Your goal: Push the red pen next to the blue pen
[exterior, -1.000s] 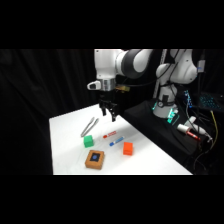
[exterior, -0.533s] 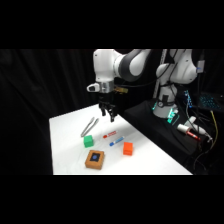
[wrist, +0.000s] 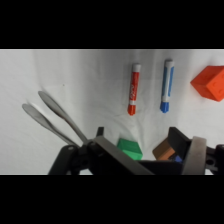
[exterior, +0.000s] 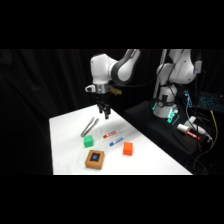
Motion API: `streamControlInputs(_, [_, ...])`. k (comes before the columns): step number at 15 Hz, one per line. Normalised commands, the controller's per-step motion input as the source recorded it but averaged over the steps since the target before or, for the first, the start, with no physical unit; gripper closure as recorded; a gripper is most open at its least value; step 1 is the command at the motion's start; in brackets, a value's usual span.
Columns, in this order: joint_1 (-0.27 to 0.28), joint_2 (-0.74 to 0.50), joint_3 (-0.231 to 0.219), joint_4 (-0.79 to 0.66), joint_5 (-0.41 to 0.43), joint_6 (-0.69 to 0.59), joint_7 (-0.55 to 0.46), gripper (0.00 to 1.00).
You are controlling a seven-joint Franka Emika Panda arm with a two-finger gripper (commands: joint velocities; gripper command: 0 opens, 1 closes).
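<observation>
The red pen (exterior: 110, 134) (wrist: 133, 89) lies on the white table, with the blue pen (exterior: 115, 142) (wrist: 166, 86) parallel to it a short gap away; the two do not touch. My gripper (exterior: 104, 112) (wrist: 137, 134) hangs above the table behind the pens, between them and the metal tongs, touching nothing. In the wrist view its black fingers (wrist: 177, 137) stand apart with nothing held between them.
Metal tongs (exterior: 89, 126) (wrist: 55, 117) lie left of the gripper. A green cube (exterior: 88, 141) (wrist: 130, 148) sits near the tongs' joined end. A brown box with a blue square (exterior: 94, 159) and an orange-red cube (exterior: 128, 148) (wrist: 210, 83) sit in front of the pens.
The arm has drifted slightly left and a little lower. The pens and the other objects have not moved.
</observation>
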Motion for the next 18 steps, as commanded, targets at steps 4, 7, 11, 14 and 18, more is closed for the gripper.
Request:
streamControlInputs(4, [-0.097, 0.12, -0.018, 0.0, -0.067, 0.26, -0.03, 0.0])
streamControlInputs(7, [-0.102, 0.17, 0.013, 0.0, -0.016, 0.31, -0.11, 0.0])
streamControlInputs(11, [-0.096, 0.2, 0.012, 0.0, -0.082, 0.3, -0.07, 0.0])
streamControlInputs(14, [-0.097, 0.2, 0.032, 0.01, -0.103, 0.26, -0.05, 0.0])
streamControlInputs(18, [-0.103, 0.21, 0.068, 0.02, -0.113, 0.23, -0.04, 0.0])
